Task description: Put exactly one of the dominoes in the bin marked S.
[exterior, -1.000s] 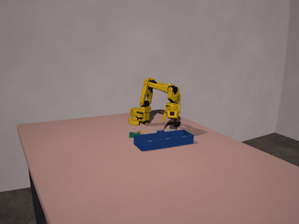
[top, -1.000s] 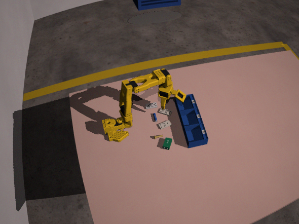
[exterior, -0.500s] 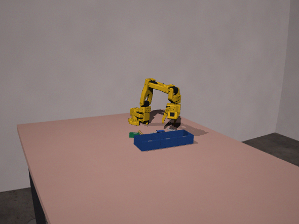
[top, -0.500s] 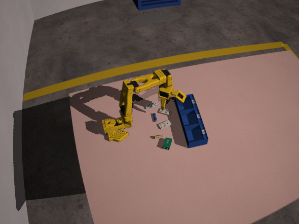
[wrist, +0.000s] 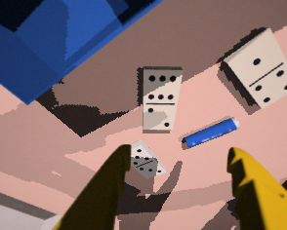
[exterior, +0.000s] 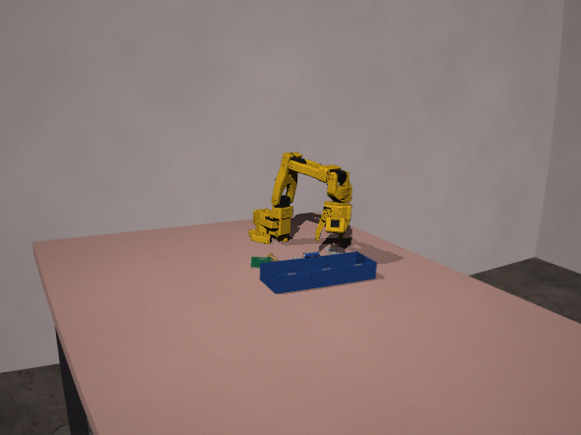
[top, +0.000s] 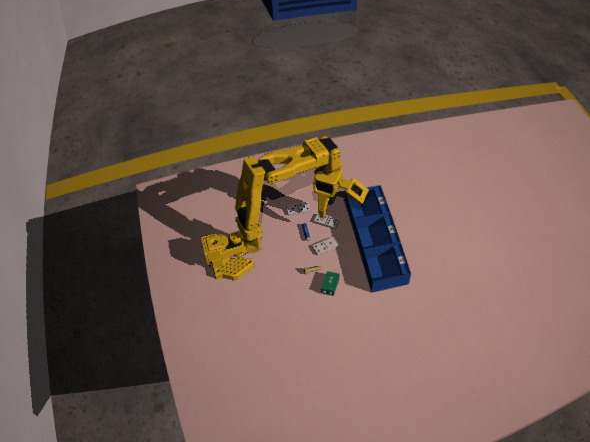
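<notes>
Three white dominoes lie on the table left of the blue three-compartment bin (top: 377, 237). The small one (top: 298, 208) is farthest from the bin, the middle one (top: 325, 220) is close to it, and a larger one (top: 324, 245) lies nearer the front. My gripper (top: 324, 214) points down just over the middle domino. In the wrist view my gripper (wrist: 178, 155) is open with nothing between the fingers. There the small domino (wrist: 145, 165) lies by the left finger, the middle domino (wrist: 161, 98) lies ahead, and the large one (wrist: 256, 73) is at the upper right. The bin's labels are too small to read.
A blue cylinder (top: 305, 231) lies between the dominoes and also shows in the wrist view (wrist: 211, 132). A small yellow piece (top: 312, 269) and a green box (top: 330, 282) lie near the bin's front end. The bin's corner (wrist: 63, 39) is at the wrist view's upper left.
</notes>
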Controlling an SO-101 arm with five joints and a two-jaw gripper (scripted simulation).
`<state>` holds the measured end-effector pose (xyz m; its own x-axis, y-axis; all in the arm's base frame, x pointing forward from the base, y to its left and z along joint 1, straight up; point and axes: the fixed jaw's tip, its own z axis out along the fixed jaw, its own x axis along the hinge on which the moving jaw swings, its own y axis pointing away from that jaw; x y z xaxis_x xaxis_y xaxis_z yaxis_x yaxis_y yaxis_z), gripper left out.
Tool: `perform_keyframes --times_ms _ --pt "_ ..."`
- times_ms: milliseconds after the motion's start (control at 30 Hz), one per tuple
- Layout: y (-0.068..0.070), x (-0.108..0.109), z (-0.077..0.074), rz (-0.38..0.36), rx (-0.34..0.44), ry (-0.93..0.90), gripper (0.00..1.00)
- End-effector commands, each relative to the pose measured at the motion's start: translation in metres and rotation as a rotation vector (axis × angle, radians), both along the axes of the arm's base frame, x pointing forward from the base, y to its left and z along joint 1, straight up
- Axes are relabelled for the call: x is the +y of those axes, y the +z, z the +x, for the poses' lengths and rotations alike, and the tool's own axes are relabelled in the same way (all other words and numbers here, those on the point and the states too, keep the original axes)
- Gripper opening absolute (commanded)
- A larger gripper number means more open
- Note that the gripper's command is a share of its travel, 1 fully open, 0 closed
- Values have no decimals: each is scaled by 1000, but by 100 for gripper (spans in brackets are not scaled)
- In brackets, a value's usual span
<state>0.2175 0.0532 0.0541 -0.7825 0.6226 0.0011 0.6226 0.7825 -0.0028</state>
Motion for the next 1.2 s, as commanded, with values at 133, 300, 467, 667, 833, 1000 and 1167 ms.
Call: perform_keyframes --times_ms 133,300,467,667,833,1000,1167 --pt "-4 3 5 8 -33 0 29" --pt "-14 3 6 8 -33 0 29" --pt "-24 3 6 8 -33 0 29" --pt "-31 3 5 8 -33 0 29" --pt "-37 3 5 8 -33 0 29" --pt "-40 3 5 8 -33 0 29" --pt "-40 3 5 8 -33 0 29"
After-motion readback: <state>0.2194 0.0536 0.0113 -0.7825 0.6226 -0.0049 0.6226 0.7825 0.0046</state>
